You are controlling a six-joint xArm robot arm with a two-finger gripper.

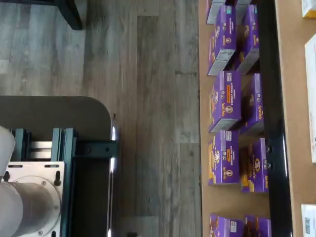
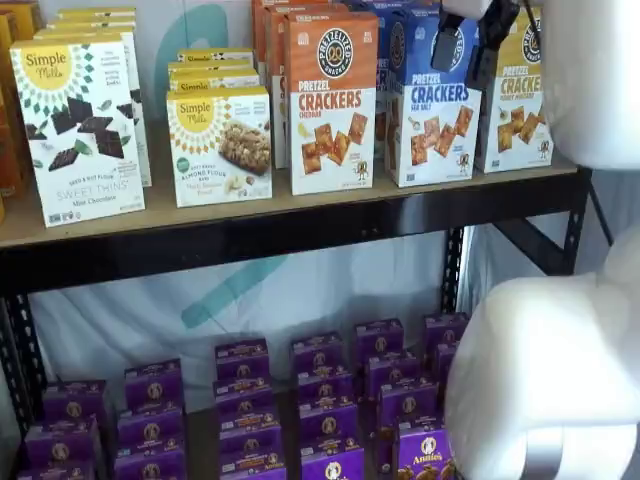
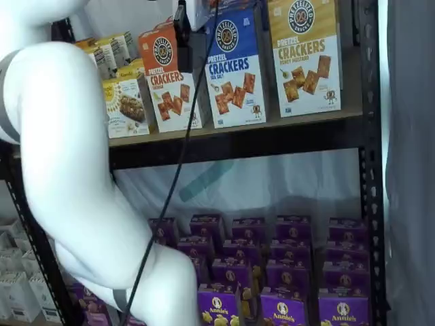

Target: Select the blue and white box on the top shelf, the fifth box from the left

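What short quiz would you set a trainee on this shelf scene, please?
1. True or false: the claw is shut on the blue and white box.
2. What fills the lower level? A) purple boxes B) yellow boxes C) cans
3. Fill in: the blue and white box stands on the ____ shelf, between an orange-topped box and a yellow-topped box.
Key: 1 false, the claw is open and holds nothing; 2 A; 3 top, the top shelf.
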